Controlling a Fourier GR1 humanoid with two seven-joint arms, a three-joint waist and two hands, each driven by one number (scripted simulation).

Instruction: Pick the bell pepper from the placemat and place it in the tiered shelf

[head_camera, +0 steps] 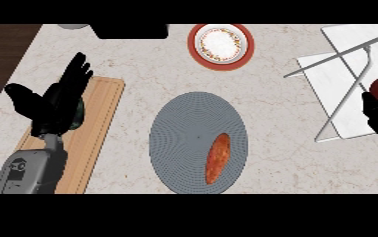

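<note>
The left hand rests open, fingers up, over a board. Well to its right an orange-red item lies on the mat. Farther right, the right hand shows at the shelf, its grip impossible to tell, red beside it.

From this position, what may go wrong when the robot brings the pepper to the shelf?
1. The right hand sits at the view's right edge, mostly cut off, with something red by it, so its hold cannot be checked.
2. The white tiered shelf has thin grey metal struts; the hand might bump them.
3. An elongated orange-red object lies on the grey oval placemat and might be mistaken for the target.
</note>
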